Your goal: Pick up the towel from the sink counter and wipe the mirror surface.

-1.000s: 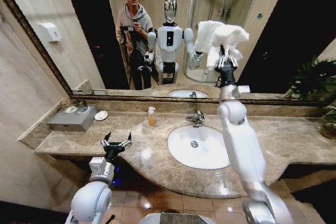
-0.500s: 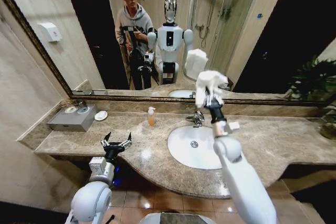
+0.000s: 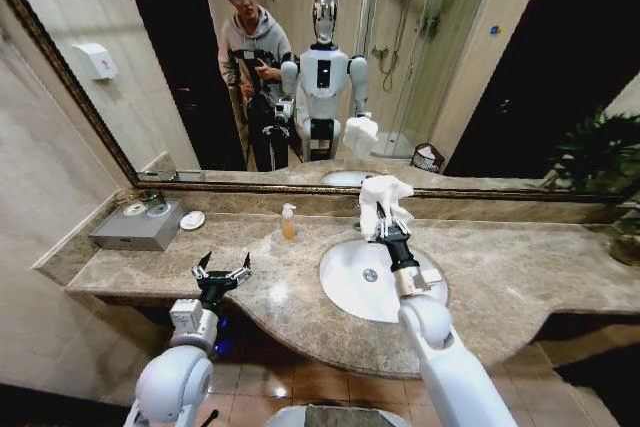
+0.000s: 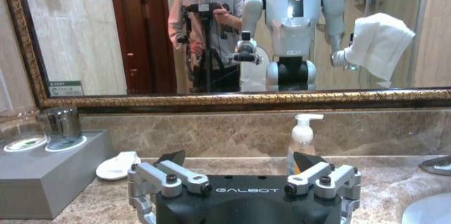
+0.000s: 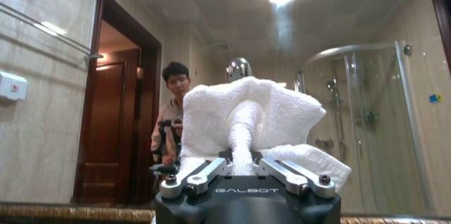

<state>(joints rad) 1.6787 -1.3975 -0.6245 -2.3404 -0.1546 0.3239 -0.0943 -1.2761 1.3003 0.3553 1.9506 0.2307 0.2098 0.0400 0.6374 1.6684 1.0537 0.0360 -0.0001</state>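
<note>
Head view: towel (image 3: 384, 193) bunched atop right end effector (image 3: 385, 230), clamped.

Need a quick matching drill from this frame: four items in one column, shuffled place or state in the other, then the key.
Items
1. towel
2. left gripper
3. soap bottle
4. soap dish

Places or states
A. open, hovering at the counter's front edge, left of the basin
B. standing on the counter by the mirror, left of the tap
C. clamped in the right gripper, above the basin
D. lying on the counter beside the grey tray

Pairs: 1-C, 2-A, 3-B, 4-D
</note>
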